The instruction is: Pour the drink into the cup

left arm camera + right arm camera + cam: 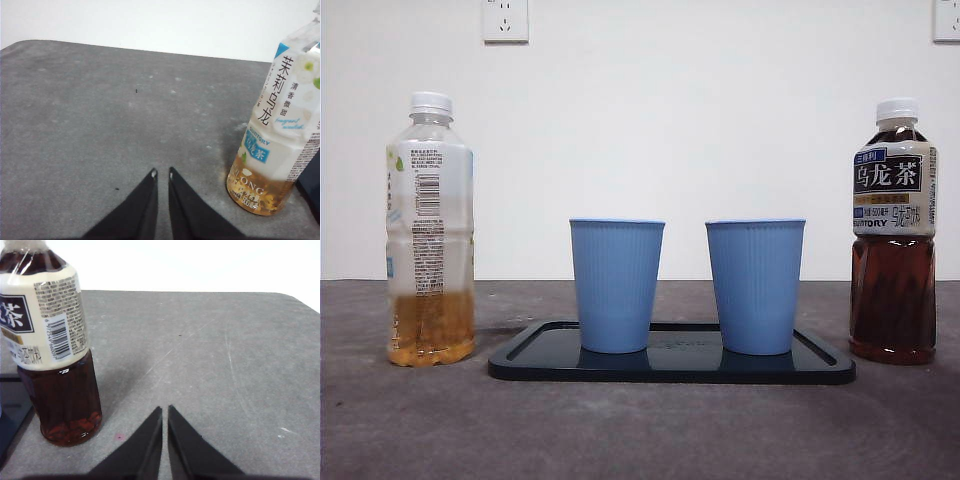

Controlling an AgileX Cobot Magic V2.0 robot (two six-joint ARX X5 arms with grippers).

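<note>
We have nothing in either hand yet. Our left hand (161, 174) hangs low over the bare grey table (100, 125) with its two jaws pressed together, and the pale jasmine tea bottle (280, 145) stands upright just beside it, capped and only about a quarter full. Our right hand (165, 410) is likewise closed on nothing, with the dark oolong bottle (52, 355) standing near it, capped and almost full.

In the front view, two blue cups (616, 285) (755, 286) stand upright and apart on the black tray (670, 372), between the two bottles.

As we judge it, the risks come from here on: both caps are still on, so tipping a bottle would pour nothing. Jaws this tight must part before approaching, or they will knock a bottle over. The fuller oolong could gush and overshoot the rim, and the light, narrow-based cups could topple if nudged.
</note>
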